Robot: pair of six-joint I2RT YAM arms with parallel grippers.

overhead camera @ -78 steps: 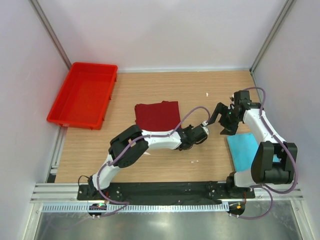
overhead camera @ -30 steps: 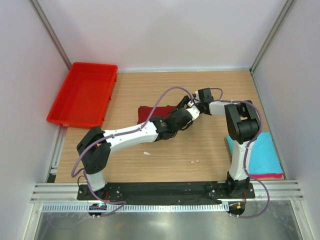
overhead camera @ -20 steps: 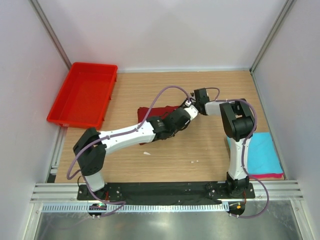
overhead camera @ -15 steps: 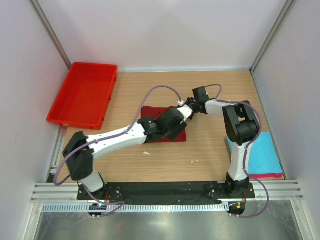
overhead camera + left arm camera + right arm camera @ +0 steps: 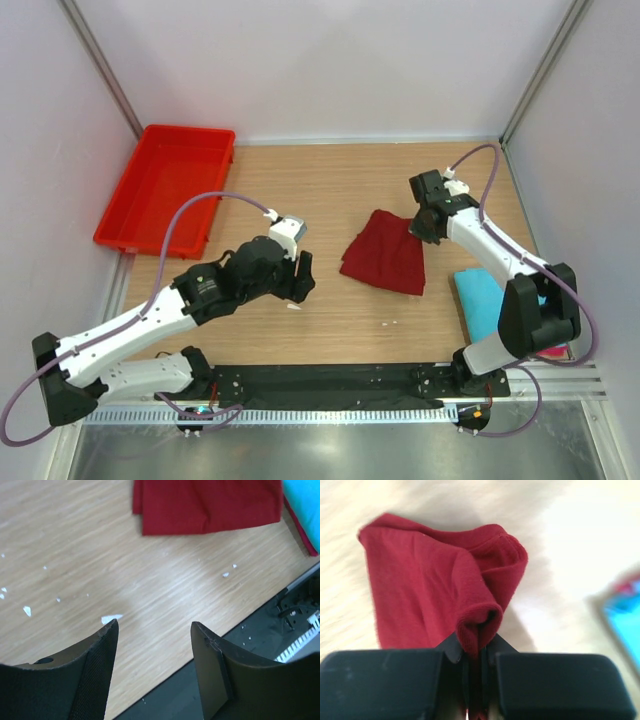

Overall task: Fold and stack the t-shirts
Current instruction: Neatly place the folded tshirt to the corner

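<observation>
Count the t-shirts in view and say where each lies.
3. The maroon t-shirt in the middle, pinched by the right gripper; the turquoise t-shirt at near right; the pink t-shirt beneath it, only an edge showing. Others may be hidden.

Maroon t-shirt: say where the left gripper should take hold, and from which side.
Probably grip the maroon t-shirt at its left corner, coming low from the left: the right gripper already pinches the far right corner, and the flat layered left edge faces the open left gripper.
</observation>
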